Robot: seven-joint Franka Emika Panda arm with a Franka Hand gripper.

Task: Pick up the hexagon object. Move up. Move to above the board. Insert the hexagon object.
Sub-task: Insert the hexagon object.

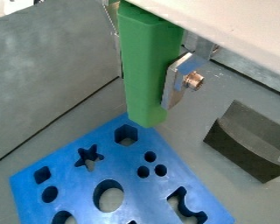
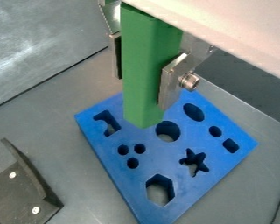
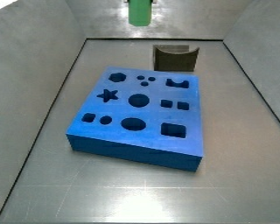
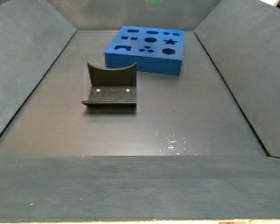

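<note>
The hexagon object (image 1: 146, 61), a tall bright green peg, hangs upright in my gripper (image 1: 145, 87), which is shut on it. In both wrist views silver fingers (image 2: 174, 83) press its sides. Below lies the board (image 1: 60, 188), a flat blue foam block with dark cut-outs, and the peg's lower end hovers well above it. In a wrist view that end sits close over the hexagon hole (image 1: 126, 134). In a side view only the peg's lower part (image 3: 140, 10) shows at the upper edge, above the board (image 3: 125, 144). The gripper's body is out of frame in both side views.
The dark L-shaped fixture (image 3: 175, 58) stands on the grey tray floor just beyond the board, apart from it (image 4: 111, 87). Sloping grey tray walls (image 3: 43, 96) enclose the floor on all sides. The board (image 4: 149, 59) lies toward one end of the tray.
</note>
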